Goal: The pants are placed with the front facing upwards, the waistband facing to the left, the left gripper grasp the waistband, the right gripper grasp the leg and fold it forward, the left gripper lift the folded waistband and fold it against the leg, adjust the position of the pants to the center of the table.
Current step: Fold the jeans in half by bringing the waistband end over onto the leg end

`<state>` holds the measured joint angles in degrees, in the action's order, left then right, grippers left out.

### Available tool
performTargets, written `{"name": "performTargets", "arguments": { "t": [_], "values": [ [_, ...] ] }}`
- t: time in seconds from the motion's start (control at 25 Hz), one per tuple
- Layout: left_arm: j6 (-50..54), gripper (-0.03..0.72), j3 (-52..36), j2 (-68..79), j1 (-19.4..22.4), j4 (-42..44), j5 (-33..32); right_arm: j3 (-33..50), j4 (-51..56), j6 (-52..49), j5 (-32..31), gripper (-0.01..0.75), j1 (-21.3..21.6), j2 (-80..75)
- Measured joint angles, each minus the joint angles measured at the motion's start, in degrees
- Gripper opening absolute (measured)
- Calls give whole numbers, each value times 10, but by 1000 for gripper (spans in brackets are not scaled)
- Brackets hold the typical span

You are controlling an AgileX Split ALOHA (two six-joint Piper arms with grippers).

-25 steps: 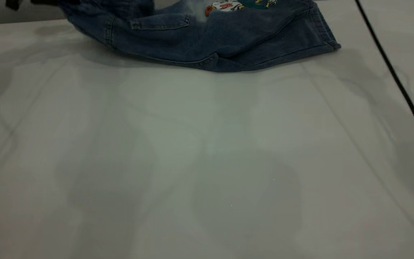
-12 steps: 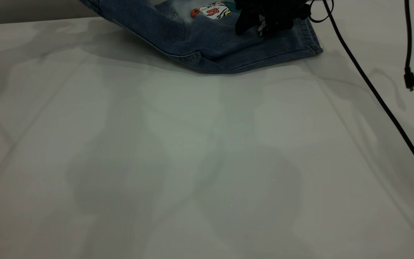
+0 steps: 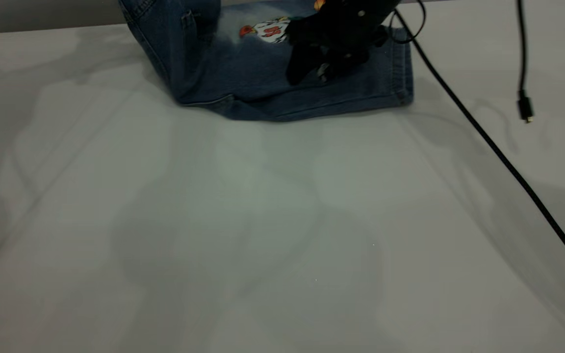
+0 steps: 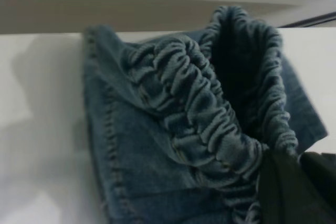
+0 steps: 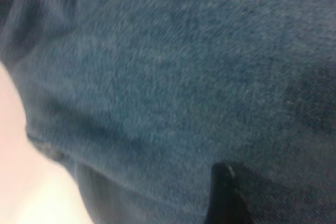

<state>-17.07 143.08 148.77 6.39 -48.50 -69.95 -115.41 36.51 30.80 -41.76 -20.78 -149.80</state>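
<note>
The blue denim pants [image 3: 263, 88] lie at the far side of the table [image 3: 282, 220], back side up, with a cartoon print [image 3: 268, 30] showing. Their left part rises steeply and leaves the exterior view at the top. My left gripper [image 4: 269, 178] is shut on the ruffled waistband [image 4: 199, 108] and holds it up above the table; this gripper is outside the exterior view. My right gripper [image 3: 312, 73] is down on the leg part, to the right of the print. Denim [image 5: 168, 87] fills the right wrist view.
A black cable [image 3: 498, 152] runs across the table from the right gripper toward the near right edge. Another cable end [image 3: 524, 105] dangles at the far right. The pale tabletop stretches wide in front of the pants.
The pants' left part has been lifted and drawn rightward, and now stands steep. The right gripper came into view and lowered onto the leg. The right hem shifted left.
</note>
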Motion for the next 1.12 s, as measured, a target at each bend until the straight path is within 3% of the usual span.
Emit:
{"name": "performTargets", "arguments": {
  "t": [0.24, 0.6, 0.8, 1.12],
  "values": [
    [-2, 66, 0, 0, -17, 1, -1, 2, -13, -2, -46, 386, -10, 21],
    [-2, 66, 0, 0, -50, 1, 0, 2, -40, -2, -40, 386, -9, 124],
    [-2, 66, -1, -9, -78, 1, 0, 1, -77, -5, -24, 386, -9, 122],
    [-4, 66, -1, -24, -126, 1, -1, 2, -173, -23, 53, 386, -9, 97]
  ]
}}
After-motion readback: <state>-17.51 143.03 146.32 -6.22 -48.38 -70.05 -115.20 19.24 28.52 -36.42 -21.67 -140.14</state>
